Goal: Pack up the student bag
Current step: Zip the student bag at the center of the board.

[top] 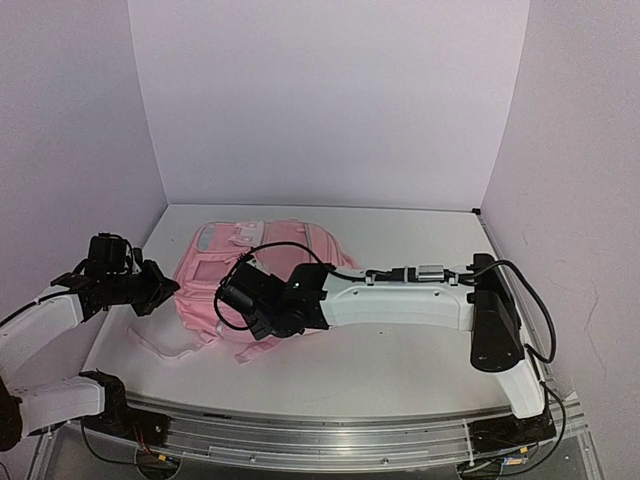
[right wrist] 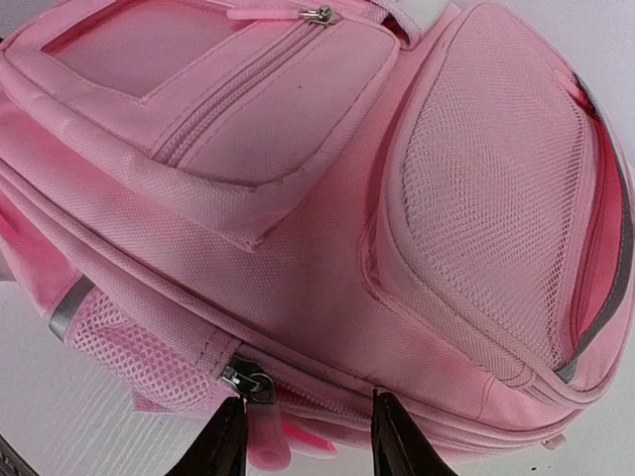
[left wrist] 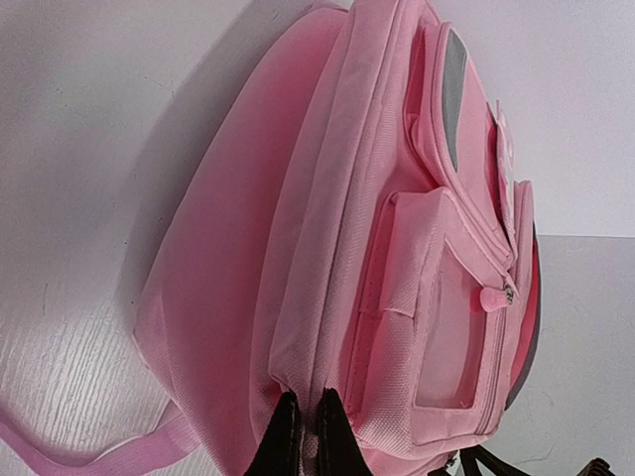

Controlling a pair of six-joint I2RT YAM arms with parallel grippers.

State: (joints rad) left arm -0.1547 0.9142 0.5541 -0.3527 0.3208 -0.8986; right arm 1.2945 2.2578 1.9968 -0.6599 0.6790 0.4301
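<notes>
The pink student bag (top: pixel 215 285) lies flat on the white table, front pockets up. My left gripper (top: pixel 160 288) is at its left edge, shut on a fold of the bag's fabric along the main seam (left wrist: pixel 306 407). My right gripper (top: pixel 243 312) is at the bag's near right side, open, its fingers (right wrist: pixel 223 446) standing either side of the main zip; the metal zip slider with its pink rubber pull (right wrist: pixel 260 421) hangs just inside the left finger. In the right wrist view the bag (right wrist: pixel 327 218) fills the frame, with a mesh side pocket (right wrist: pixel 486 188).
A loose pink strap (top: pixel 165 350) trails on the table in front of the bag, also in the left wrist view (left wrist: pixel 89 456). White walls close the back and both sides. The right arm (top: pixel 400 300) stretches across the table's middle.
</notes>
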